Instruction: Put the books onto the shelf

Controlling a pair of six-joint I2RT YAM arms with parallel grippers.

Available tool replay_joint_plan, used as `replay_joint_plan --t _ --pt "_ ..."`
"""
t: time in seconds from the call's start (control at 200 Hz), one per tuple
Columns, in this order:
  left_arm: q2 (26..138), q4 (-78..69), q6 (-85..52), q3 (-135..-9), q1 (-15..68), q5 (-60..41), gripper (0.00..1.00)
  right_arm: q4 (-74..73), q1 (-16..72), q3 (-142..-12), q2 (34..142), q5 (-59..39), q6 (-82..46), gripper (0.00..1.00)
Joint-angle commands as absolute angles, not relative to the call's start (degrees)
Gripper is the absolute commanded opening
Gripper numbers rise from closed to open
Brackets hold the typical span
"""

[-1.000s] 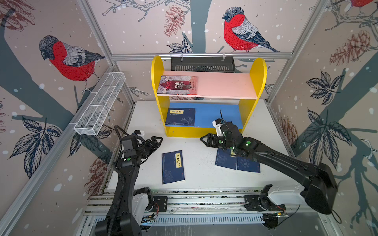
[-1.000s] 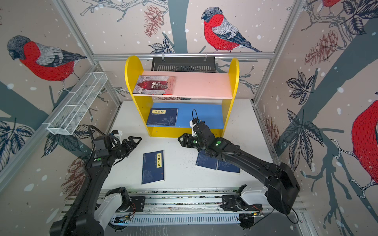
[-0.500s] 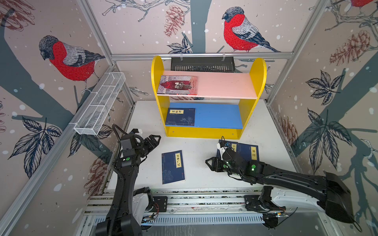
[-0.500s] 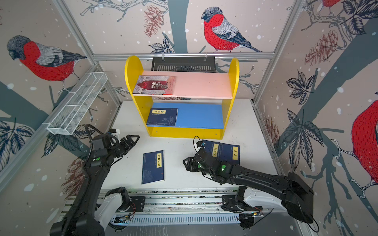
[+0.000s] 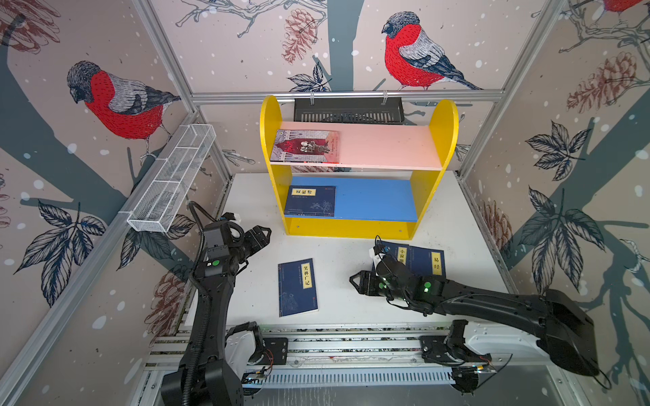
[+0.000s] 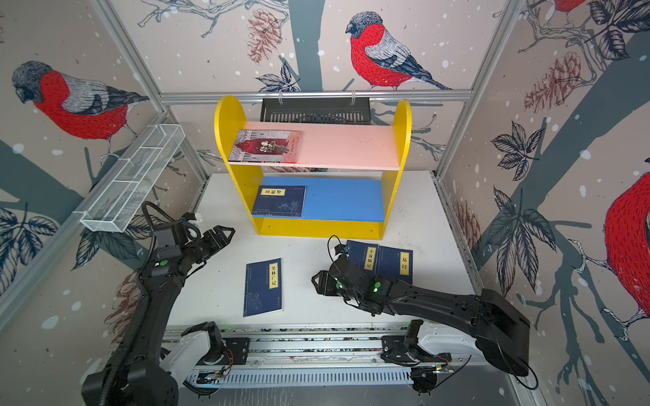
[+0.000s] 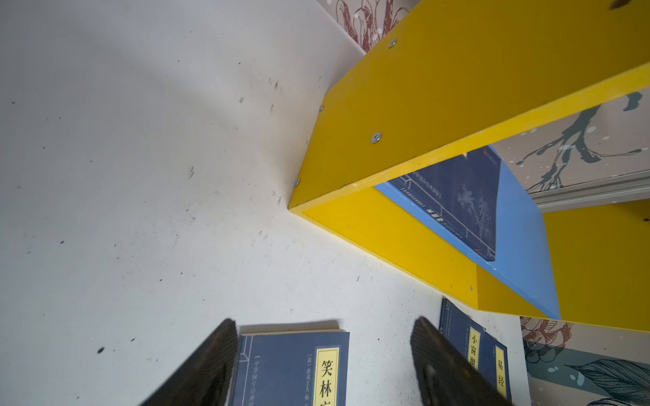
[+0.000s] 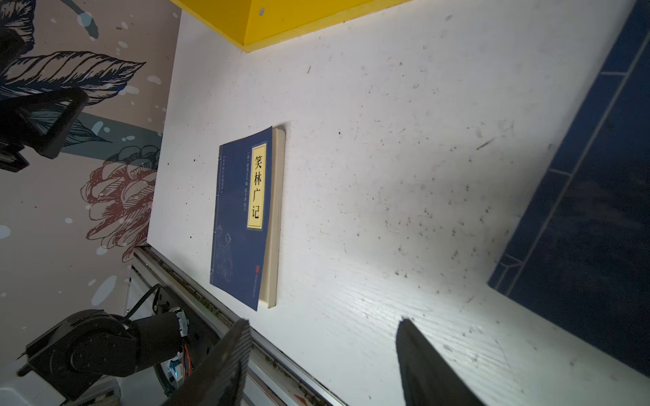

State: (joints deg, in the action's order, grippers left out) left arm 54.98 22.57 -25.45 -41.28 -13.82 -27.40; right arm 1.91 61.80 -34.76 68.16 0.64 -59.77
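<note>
- Checking grippers first: neither one holds a book.
- left gripper (image 5: 263, 238): off the front-left corner of the shelf (image 5: 355, 228), near it but not touching. Fingers (image 7: 211, 365) are spread wide with an empty gap between them. Tips aim toward that corner.
- right gripper (image 5: 356, 283): in front of the shelf's right half, well apart from it, low over the table (image 5: 453, 218). Fingers (image 8: 225, 362) are spread with nothing between them. Tips aim at the lone navy book (image 5: 297, 287).
- grey-and-red book (image 5: 305, 146): flat on the pink upper board (image 5: 390, 147), at the shelf's left end, cover up.
- shelved navy book (image 5: 310, 201): flat on the blue lower board (image 5: 373, 200), also at the shelf's left end, yellow label toward the shelf's back.
- lone navy book: flat on the table in front of the shelf's left half, well apart from it, cover up. It lies between the two grippers and touches neither.
- navy pair (image 5: 427, 262): two books flat on the table just in front of the shelf's right half. They sit side by side with edges meeting or overlapping; cannot tell which is on top. The right arm's wrist covers part of the left-hand one.
- Count as it lies: two books on the shelf, three on the table.
- black slotted tray (image 5: 348, 110): hung on the wall rail behind the shelf top.
- white wire mesh basket (image 5: 172, 182): on the side wall, left of the shelf.
</note>
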Motion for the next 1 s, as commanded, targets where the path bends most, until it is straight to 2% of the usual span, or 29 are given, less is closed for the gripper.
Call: replay_joint_plan --t 0.0,0.455,0.62,0.826,0.996 --pt "55.61 26.23 -23.2 -41.62 -13.97 -25.85 0.78 -1.85 61.35 -37.25 71.45 -4.57 -57.67 0.67" --pt "56.23 24.44 -25.67 -35.89 -13.93 -30.09 0.77 -6.33 62.16 -49.0 92.55 -13.36 -55.3 0.67" --pt "55.23 22.98 -27.1 -35.08 -13.97 -32.32 0.77 -4.96 62.79 -52.73 97.5 -14.12 -54.48 0.67" --pt "52.75 22.55 -24.34 -35.72 -13.97 -29.91 0.77 -3.69 62.49 -56.43 102.45 -14.7 -54.06 0.65" --pt "55.51 21.44 -21.06 -38.91 -14.06 -29.42 0.78 -1.43 62.59 -59.46 106.06 -13.63 -53.06 0.64"
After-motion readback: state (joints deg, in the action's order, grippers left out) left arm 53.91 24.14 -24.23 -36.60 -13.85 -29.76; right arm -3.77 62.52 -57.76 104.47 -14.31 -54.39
